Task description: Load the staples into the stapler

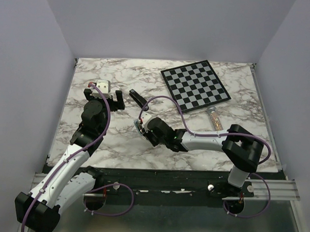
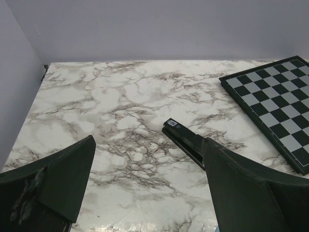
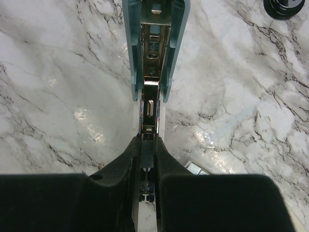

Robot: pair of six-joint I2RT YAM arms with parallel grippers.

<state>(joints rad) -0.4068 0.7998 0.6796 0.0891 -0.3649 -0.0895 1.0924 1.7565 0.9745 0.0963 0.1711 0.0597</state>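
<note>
The slim black stapler lies shut on the marble table, left of the chessboard. In the left wrist view the stapler runs up to the inner side of my right finger. My left gripper is open and empty, its fingers wide apart above bare table. My right gripper is shut on the metal rail of a light-blue, opened stapler-like thing whose metal channel faces up. A small silver piece sits in that channel. I cannot tell whether it is the staples.
A black-and-white chessboard lies at the back right and also shows in the left wrist view. A clear tube of brownish beads lies below it. A small pale ridged rectangle lies on the table by my right gripper. Walls stand close on the left and back.
</note>
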